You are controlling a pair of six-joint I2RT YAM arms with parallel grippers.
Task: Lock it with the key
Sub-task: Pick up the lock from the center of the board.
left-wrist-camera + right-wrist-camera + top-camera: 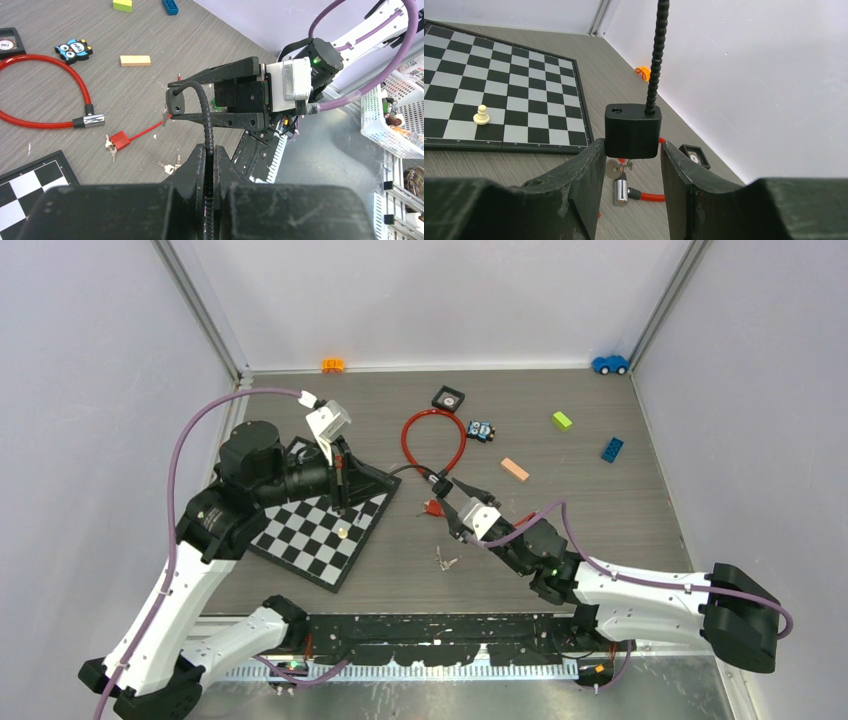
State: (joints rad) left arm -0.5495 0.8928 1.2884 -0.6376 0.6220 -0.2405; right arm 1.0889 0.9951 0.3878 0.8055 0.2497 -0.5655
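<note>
While the left hand sits pressed together on the black ribbed cable, that cable runs on into the small black lock block. The block is raised above the grey wood-grain table, between the fingers of the right hand. Those fingers flank it closely on both sides, but whether they squeeze it or merely bracket it cannot be told.

So the cable's long axis stretches from one hand to the other, with the left hand over the black-and-white checkered board and the right hand nearer the table's middle.

Now the key. A red-tagged key lies flat on the table just below the block, and a loose bunch of small silver keys lies a little nearer the arm bases. Both are on the right arm's side, so the right hand looks the nearer one, yet it is busy around the block.

A round hole shows on the block's upper face; keyway or cable socket, unclear.

The red plastic-coated cable loop lies close behind and is the likeliest thing to snag. A blue toy car and a green brick sit well apart.
</note>
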